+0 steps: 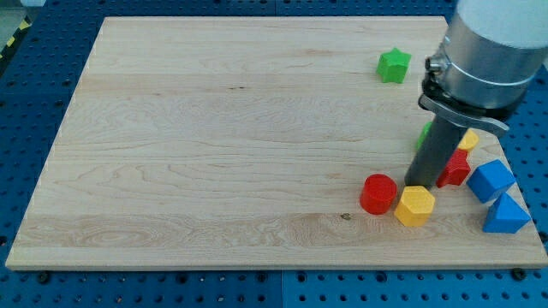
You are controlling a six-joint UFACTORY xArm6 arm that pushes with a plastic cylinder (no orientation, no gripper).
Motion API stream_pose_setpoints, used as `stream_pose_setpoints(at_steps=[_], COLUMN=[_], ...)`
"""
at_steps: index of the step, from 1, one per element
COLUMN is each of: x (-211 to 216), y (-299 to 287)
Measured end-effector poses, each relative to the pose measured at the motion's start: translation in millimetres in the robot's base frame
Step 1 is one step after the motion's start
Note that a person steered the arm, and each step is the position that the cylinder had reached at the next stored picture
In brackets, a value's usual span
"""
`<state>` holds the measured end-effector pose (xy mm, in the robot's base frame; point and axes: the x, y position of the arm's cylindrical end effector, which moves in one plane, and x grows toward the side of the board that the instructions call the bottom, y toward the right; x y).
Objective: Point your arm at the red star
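1. Surface point(214, 154): pale wooden board on a blue pegboard.
2. Rod point(432, 154): dark and upright, hanging from a grey arm at the view's right.
3. My tip point(417, 185): the end effector, a plain rod end with no jaws to part or close. It is just behind the yellow hexagon.
4. Yellow hexagon point(415, 206): the landmark, near the surface's bottom right.
5. Red cylinder point(378, 193): just left of the hexagon, about touching it.
6. Red star point(455, 168): upper right of the hexagon, just right of the rod.
7. Yellow block point(468, 140): above the red star, shape unclear.
8. Green piece point(424, 133): above the hexagon, mostly hidden by the rod.
9. Green star point(394, 66): well above the hexagon.
10. Blue cube point(491, 180): right of the hexagon, beyond the red star.
11. Blue triangle point(505, 216): right of the hexagon, below the cube.
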<state>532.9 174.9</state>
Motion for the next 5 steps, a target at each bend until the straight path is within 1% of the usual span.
stream_pose_setpoints(at_steps=[2,3,5], x=[30.9,31.9,29.7], y=[5.9,8.3,42.9])
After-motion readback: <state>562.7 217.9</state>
